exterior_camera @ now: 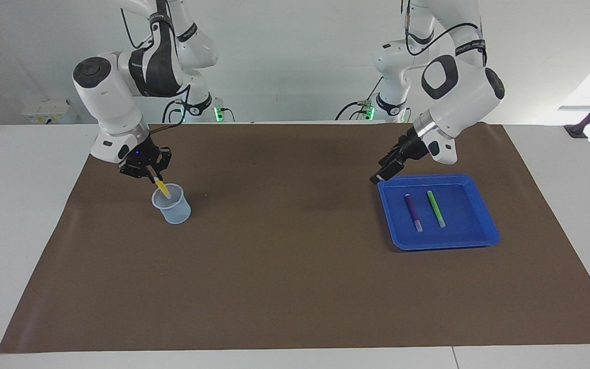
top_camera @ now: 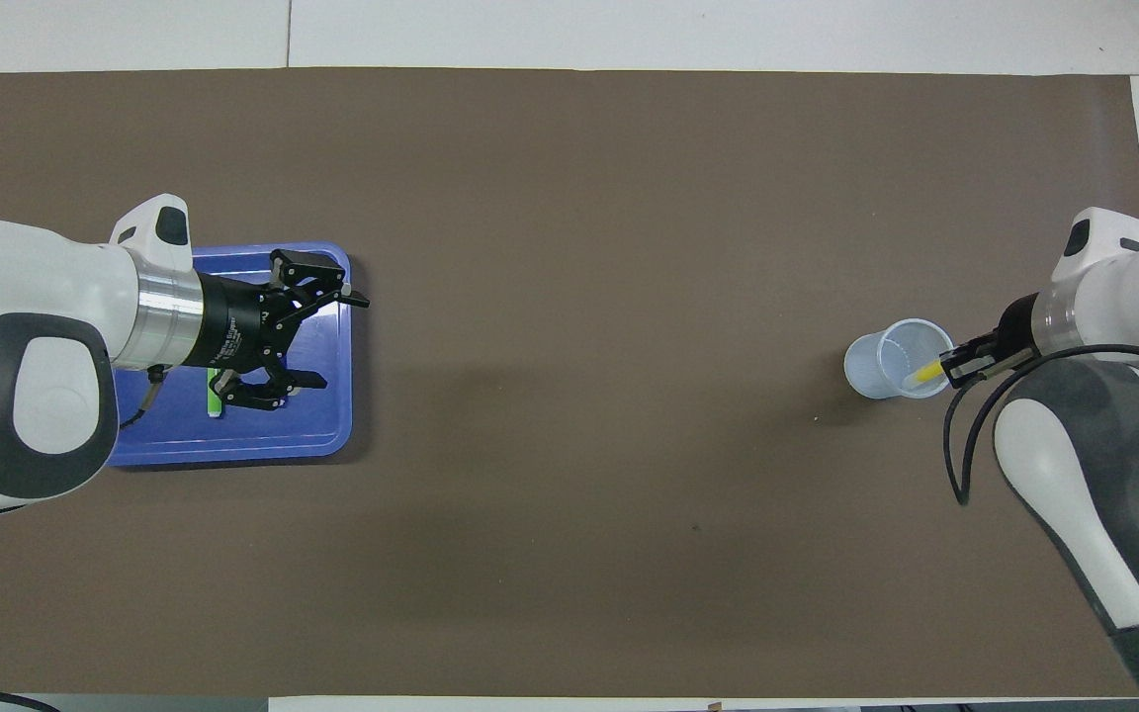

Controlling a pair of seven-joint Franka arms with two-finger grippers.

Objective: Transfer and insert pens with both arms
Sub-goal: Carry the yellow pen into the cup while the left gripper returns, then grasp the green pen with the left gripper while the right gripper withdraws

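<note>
My right gripper [exterior_camera: 147,173] [top_camera: 955,364] is shut on the yellow pen [exterior_camera: 162,188] [top_camera: 925,374]. The pen slants down with its pale lower end inside the translucent cup [exterior_camera: 173,206] [top_camera: 876,361]. The purple pen [exterior_camera: 413,211] and the green pen [exterior_camera: 436,208] lie side by side in the blue tray [exterior_camera: 466,207] [top_camera: 263,440]. My left gripper [exterior_camera: 379,177] [top_camera: 340,339] hangs open and empty over the tray's edge toward the table's middle. In the overhead view the left arm hides the purple pen, and only a bit of the green pen [top_camera: 215,400] shows.
A brown mat [exterior_camera: 295,287] covers most of the white table. My two arms' white bases with green lights [exterior_camera: 200,105] [exterior_camera: 384,105] stand at the robots' edge of the table.
</note>
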